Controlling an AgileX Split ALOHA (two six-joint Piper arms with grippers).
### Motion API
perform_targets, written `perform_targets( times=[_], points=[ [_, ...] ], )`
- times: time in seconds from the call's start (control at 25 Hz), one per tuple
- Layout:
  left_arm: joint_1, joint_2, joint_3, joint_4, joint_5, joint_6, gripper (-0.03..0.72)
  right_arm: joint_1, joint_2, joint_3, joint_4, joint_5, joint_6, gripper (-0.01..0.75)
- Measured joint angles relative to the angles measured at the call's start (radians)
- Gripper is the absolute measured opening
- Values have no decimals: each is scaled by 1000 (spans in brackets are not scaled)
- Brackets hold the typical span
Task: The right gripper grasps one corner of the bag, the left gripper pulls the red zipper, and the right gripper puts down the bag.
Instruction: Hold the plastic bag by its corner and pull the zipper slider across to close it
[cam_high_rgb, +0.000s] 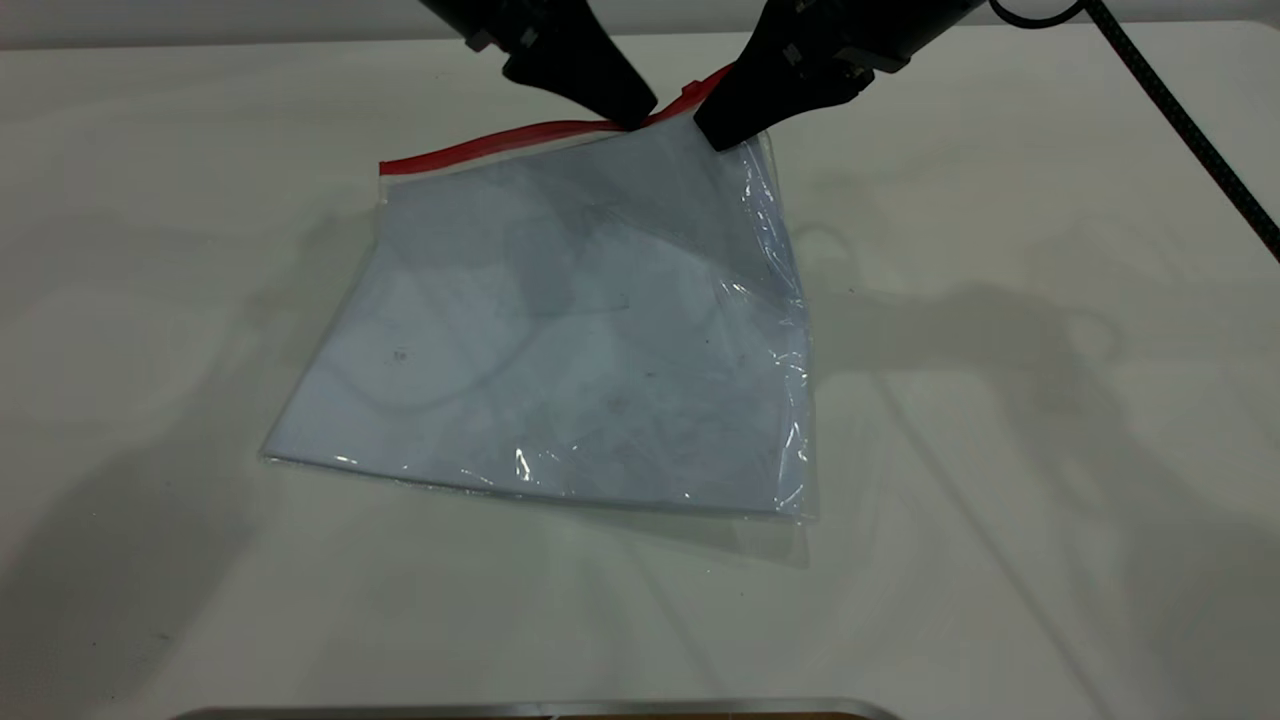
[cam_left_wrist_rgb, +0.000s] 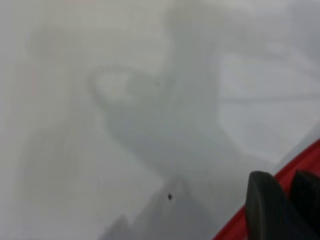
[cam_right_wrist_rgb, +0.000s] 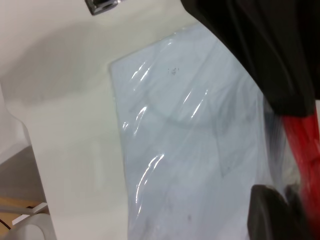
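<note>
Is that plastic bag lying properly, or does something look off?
The bag lies askew on the table, and its far corner is lifted where the right gripper pinches it. The left gripper sits on the red zipper. Nothing looks torn or spilled.

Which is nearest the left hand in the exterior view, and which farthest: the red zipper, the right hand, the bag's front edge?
1. Red zipper: at the left hand's tips.
2. Right hand: just beside, rightward.
3. Bag's front edge: farthest, toward the camera.
</note>
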Motion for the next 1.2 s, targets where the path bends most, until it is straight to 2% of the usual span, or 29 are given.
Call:
perform_targets(
  times=[0.08, 0.32, 0.44, 0.8, 1.0, 1.2],
  points=[
    [0, -4, -12, -13, 2, 3, 188, 0, 0, 0, 1, 0, 0, 33],
    [-1, -12, -86, -19, 72, -47, 367, 0, 0, 0, 4, 2, 0, 33],
    [-2, -12, -87, -19, 90, -74, 407, 0, 0, 0, 4, 4, 0, 33],
    [-53, 12, -87, -15, 110, -77, 416, 0, 0, 0, 0, 23, 0, 33],
    [-59, 13, -87, -7, 110, -76, 413, -1, 0, 1, -4, 28, 0, 33],
    [-59, 13, -87, 21, 112, -76, 336, -1, 0, 1, -4, 28, 0, 33]
  ],
)
